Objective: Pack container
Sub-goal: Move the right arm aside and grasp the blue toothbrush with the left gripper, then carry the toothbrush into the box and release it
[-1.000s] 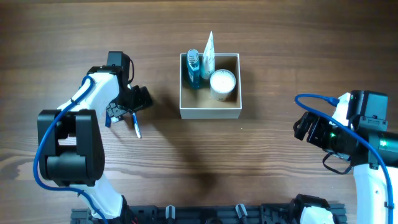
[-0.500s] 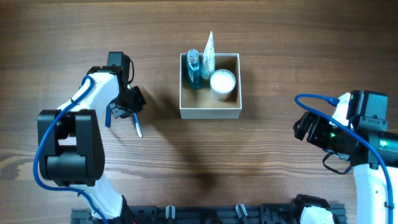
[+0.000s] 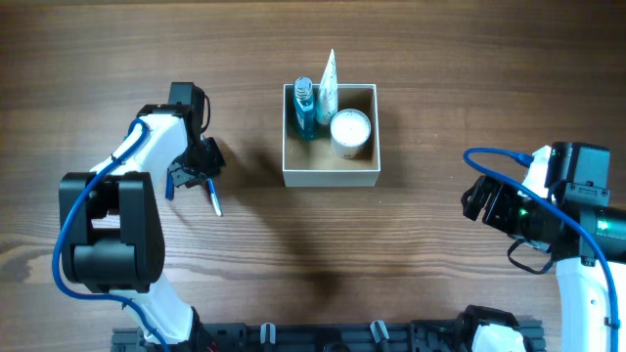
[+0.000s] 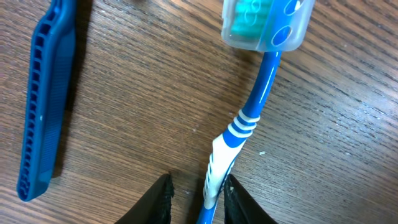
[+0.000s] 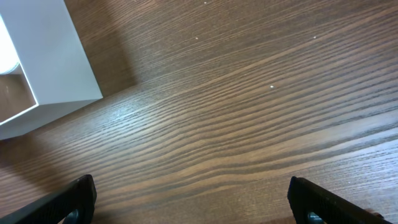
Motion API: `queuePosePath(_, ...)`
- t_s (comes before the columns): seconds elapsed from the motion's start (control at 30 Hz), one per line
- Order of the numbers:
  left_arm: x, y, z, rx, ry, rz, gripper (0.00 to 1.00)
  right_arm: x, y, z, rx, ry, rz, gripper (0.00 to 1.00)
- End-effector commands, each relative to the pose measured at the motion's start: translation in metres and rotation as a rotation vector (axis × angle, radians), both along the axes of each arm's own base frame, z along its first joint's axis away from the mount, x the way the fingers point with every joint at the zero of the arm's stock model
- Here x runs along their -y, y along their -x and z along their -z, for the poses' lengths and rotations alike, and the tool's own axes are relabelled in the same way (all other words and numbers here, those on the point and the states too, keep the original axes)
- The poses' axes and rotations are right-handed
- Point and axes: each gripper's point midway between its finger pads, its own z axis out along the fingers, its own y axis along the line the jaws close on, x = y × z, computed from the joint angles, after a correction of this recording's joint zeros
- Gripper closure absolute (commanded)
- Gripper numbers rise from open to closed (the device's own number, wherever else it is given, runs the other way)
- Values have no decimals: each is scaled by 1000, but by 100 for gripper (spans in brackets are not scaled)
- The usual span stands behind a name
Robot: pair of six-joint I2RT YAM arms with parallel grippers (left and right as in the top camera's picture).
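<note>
A blue-and-white toothbrush (image 4: pixel 252 112) lies on the wooden table with a clear cap (image 4: pixel 267 25) over its head. My left gripper (image 4: pixel 200 200) is down at its handle end, closing around the handle, with the right finger pressed against it and a thin dark gap at the left finger. From overhead the left gripper (image 3: pixel 201 168) and the toothbrush (image 3: pixel 214 201) sit well left of the container (image 3: pixel 330 177). The container is a white-walled box holding a blue bottle (image 3: pixel 305 110), a white tube (image 3: pixel 329 78) and a round white jar (image 3: pixel 350 130). My right gripper (image 5: pixel 199 205) hangs open over bare wood.
A blue razor (image 4: pixel 42 106) lies flat just left of the toothbrush, also visible as the razor (image 3: pixel 169 185) from overhead. A corner of the container (image 5: pixel 53 68) shows at the upper left of the right wrist view. The right arm (image 3: pixel 548 210) stands at the table's right side.
The left jaws have narrowed from wide open around the toothbrush handle. The toothbrush and razor lie where they were. The right arm has not moved.
</note>
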Motion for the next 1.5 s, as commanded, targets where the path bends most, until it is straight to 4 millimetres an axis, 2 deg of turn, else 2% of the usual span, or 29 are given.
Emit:
queuePosePath(0.0, -5, 5, 8, -23, -22, -5, 72, -3, -1, 0, 6, -12, -24, 0)
queuePosePath(0.27, -4, 11, 27, -79, -19, -4, 67, -3, -1, 0, 6, -12, -24, 0)
queuePosePath(0.3, -4, 11, 27, -77, -19, -4, 82, -3, -1, 0, 6, -12, -24, 0)
queuePosePath(0.33, -4, 10, 27, -77, -19, -4, 90, -3, -1, 0, 6, -12, -24, 0)
queuePosePath(0.37, -4, 10, 27, -76, -19, -4, 95, -3, -1, 0, 6, -12, -24, 0)
queuePosePath(0.43, -4, 8, 25, -70, -19, -4, 96, -3, -1, 0, 6, -12, -23, 0)
queuePosePath(0.6, 0, -5, 2, -7, -17, 7, 96, -3, -1, 0, 6, -12, -23, 0)
queuePosePath(0.7, 10, -19, -38, 91, -12, 34, 96, -3, -1, 0, 6, -12, -24, 0)
queuePosePath(0.8, 31, -32, -90, 241, 1, 96, 96, -3, -1, 0, 6, -12, -24, 0)
queuePosePath(0.9, 66, -37, -146, 428, 15, 274, 96, -3, -1, 0, 6, -11, -24, 0)
queuePosePath(1.0, 117, -29, -193, 594, -5, 635, 96, -3, -1, -1, 7, -11, -24, 0)
queuePosePath(1.07, 149, -19, -209, 657, -37, 888, 96, -3, -1, -1, 7, -11, -24, 0)
queuePosePath(1.17, 193, -2, -213, 692, -96, 1258, 96, -3, -2, -1, 8, -11, -24, 0)
queuePosePath(1.3, 234, 8, -197, 686, -146, 1561, 96, -3, -2, -1, 8, -11, -24, 0)
queuePosePath(1.47, 257, 6, -162, 623, -135, 1644, 96, -3, -2, -1, 8, -11, -24, 0)
